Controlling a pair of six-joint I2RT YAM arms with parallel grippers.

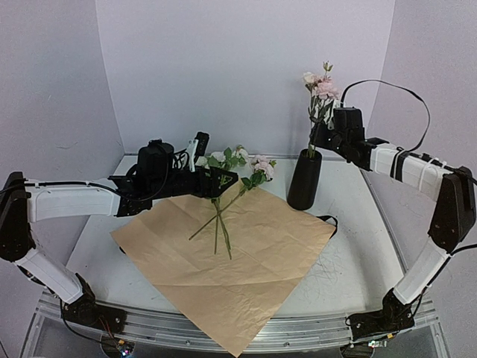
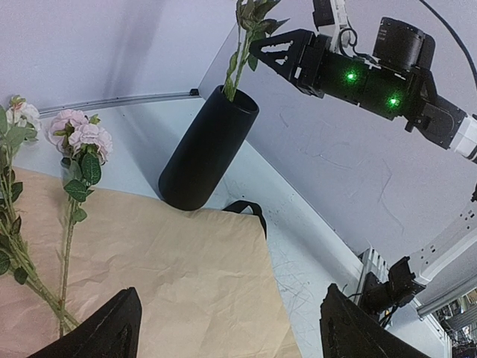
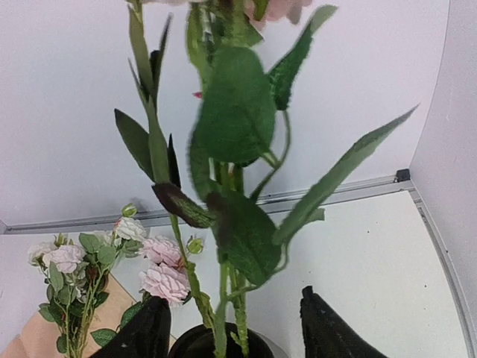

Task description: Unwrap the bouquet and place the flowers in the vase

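Unwrapping done, filling begun.
We found the paper sheet (image 1: pixel 246 261) spread flat, the vase (image 1: pixel 304 181) just beside its far edge with some stems (image 1: pixel 322 101) in, more flowers (image 1: pixel 259 168) lying on the sheet; right gripper (image 3: pixel 235 332) parted loosely around those stems, left gripper (image 2: pixel 227 335) wide, empty.

Far right: the vase (image 1: pixel 304 183) stands just beyond the corner of the paper (image 1: pixel 246 276). Its mouth is partly filled by upright flowers (image 1: pixel 319 104), and the right gripper (image 1: pixel 319 138) is spread either side of their stems, just above the rim. Far left: the left gripper (image 1: pixel 223 181) hangs wide apart over the loose flowers (image 1: pixel 220 224). The near half of the paper lies bare.
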